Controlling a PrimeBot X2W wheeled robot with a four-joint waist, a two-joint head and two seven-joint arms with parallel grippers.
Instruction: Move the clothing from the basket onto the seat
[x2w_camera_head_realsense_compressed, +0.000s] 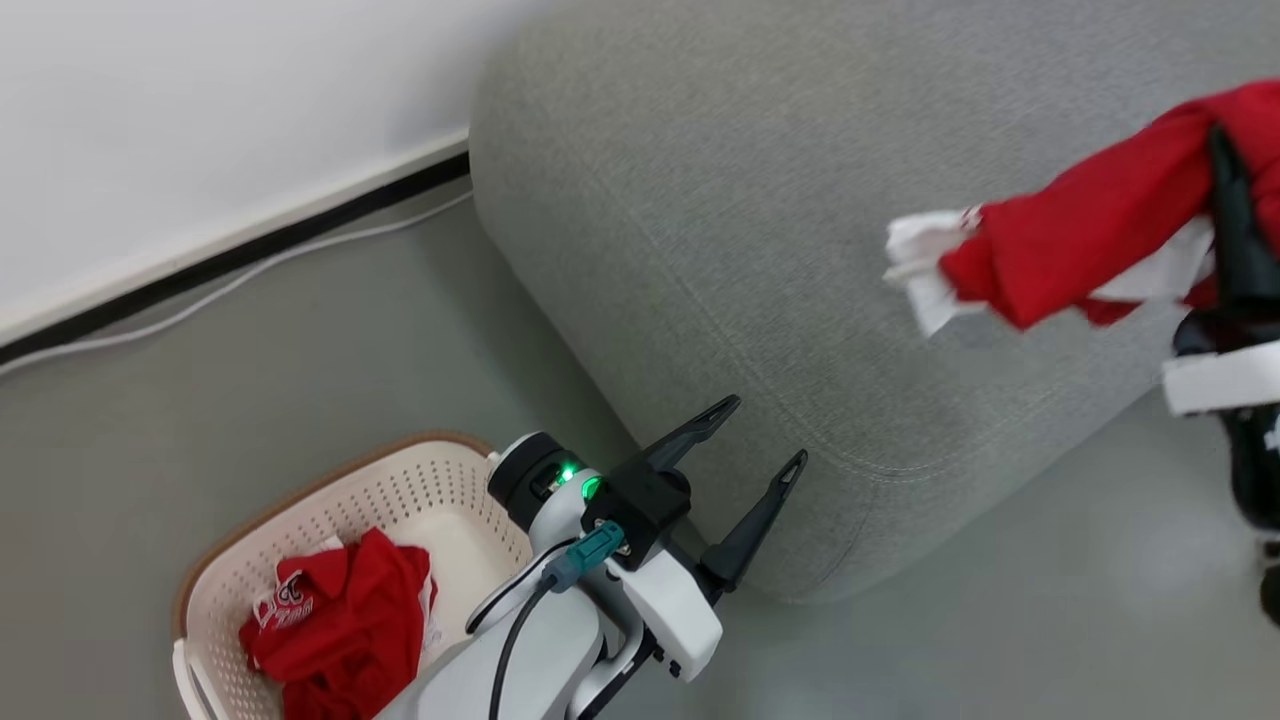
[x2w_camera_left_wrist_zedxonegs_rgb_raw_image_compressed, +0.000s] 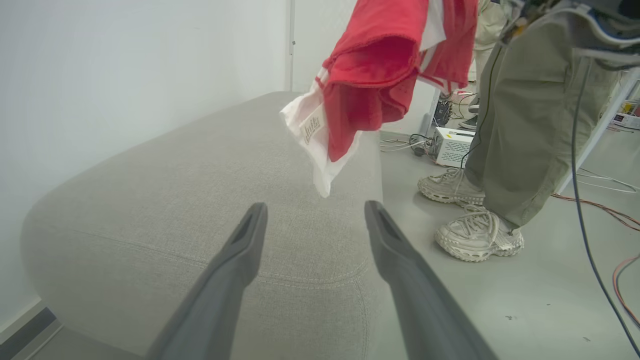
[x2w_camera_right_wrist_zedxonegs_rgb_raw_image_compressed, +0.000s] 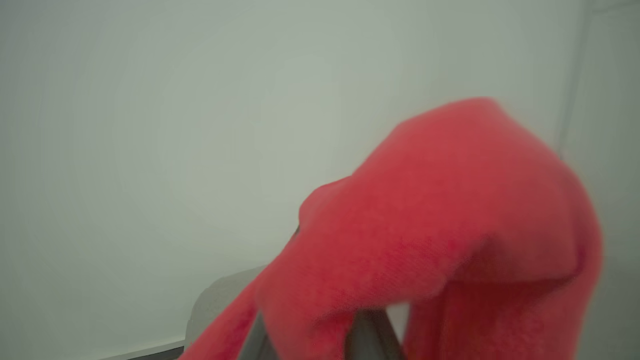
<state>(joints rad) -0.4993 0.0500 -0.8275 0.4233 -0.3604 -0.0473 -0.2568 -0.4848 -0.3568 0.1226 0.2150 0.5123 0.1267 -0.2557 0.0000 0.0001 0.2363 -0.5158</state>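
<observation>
Left hand (x2w_camera_head_realsense_compressed: 767, 430) lies nearest in the head view, at bottom centre, fingers spread and empty, fingertips over the front corner of the seat (x2w_camera_head_realsense_compressed: 700, 200); the basket (x2w_camera_head_realsense_compressed: 330, 480) stands on the floor (x2w_camera_head_realsense_compressed: 250, 350) at bottom left, just beside that corner; a second red garment (x2w_camera_head_realsense_compressed: 340, 620) lies crumpled against the basket's near wall, white lettering showing. At the right edge the right hand (x2w_camera_head_realsense_compressed: 1228, 170) carries a red garment (x2w_camera_head_realsense_compressed: 1080, 240) in the air over the seat's right part; a white panel trails from the garment's left end; one dark finger rises through the fabric.

Left wrist view: the left hand (x2w_camera_left_wrist_zedxonegs_rgb_raw_image_compressed: 315, 207) is released, both fingers wide apart, pointing at the rounded front edge of the seat (x2w_camera_left_wrist_zedxonegs_rgb_raw_image_compressed: 175, 190); the red garment (x2w_camera_left_wrist_zedxonegs_rgb_raw_image_compressed: 380, 65) hangs from the top of the frame above the seat's far end, white panel (x2w_camera_left_wrist_zedxonegs_rgb_raw_image_compressed: 312, 135) lowest; a person's trousers (x2w_camera_left_wrist_zedxonegs_rgb_raw_image_compressed: 525, 100) and pale shoes (x2w_camera_left_wrist_zedxonegs_rgb_raw_image_compressed: 477, 235) stand on the floor beside the seat's right side.

Right wrist view: blurred; the red garment (x2w_camera_right_wrist_zedxonegs_rgb_raw_image_compressed: 440, 210) drapes over the right hand's fingers (x2w_camera_right_wrist_zedxonegs_rgb_raw_image_compressed: 367, 335), whose roots stand close together under the fabric, so the hand reads as clenched on the garment; fingertips are covered; one corner of the seat (x2w_camera_right_wrist_zedxonegs_rgb_raw_image_compressed: 220, 295) shows below, against the wall (x2w_camera_right_wrist_zedxonegs_rgb_raw_image_compressed: 150, 125).
</observation>
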